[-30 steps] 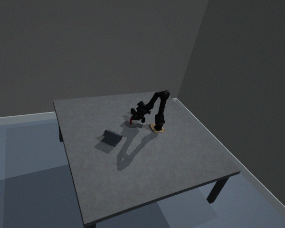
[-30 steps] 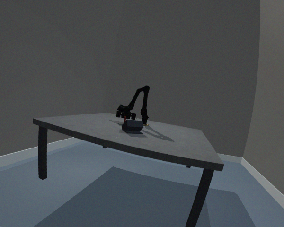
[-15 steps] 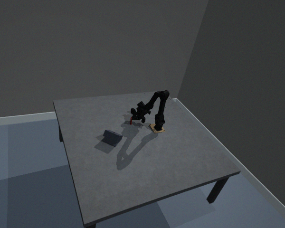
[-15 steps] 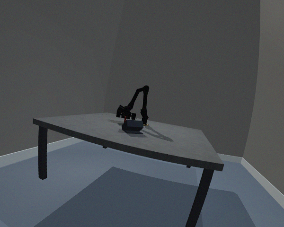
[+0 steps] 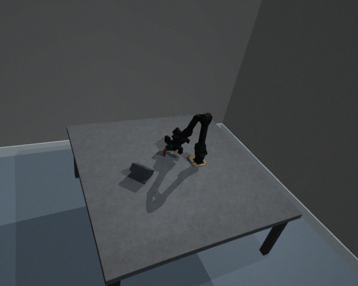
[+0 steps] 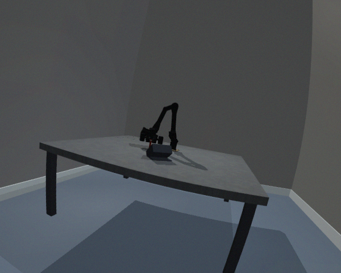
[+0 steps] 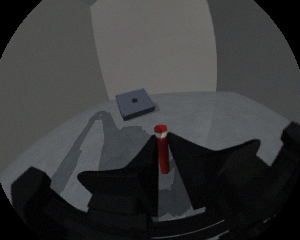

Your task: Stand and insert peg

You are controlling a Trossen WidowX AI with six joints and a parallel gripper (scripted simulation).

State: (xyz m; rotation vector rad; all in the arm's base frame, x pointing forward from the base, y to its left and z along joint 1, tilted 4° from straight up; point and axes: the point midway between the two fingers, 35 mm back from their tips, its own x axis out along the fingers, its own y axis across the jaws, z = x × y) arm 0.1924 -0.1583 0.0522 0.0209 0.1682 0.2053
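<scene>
The red peg [image 5: 164,152] [image 6: 150,143] [image 7: 163,156] is upright or nearly so, its white-banded end up and its plain end down at the table. Whether the plain end touches the table I cannot tell. My gripper [image 5: 166,149] [image 7: 161,136] is shut on the peg, its fingertips on either side of the upper part just below the white band [image 7: 161,134]. The sloped blue-grey panel [image 5: 140,173] [image 6: 162,148] [image 7: 126,106] stands apart from the peg. Its one hole [image 7: 134,100] shows dark and empty in the wrist view.
The arm's base plate [image 5: 192,160] [image 6: 177,150] is on the grey table [image 5: 203,209] [image 6: 100,149], on the other side of the peg from the panel. The arm's shadow lies across the table between the base and the panel.
</scene>
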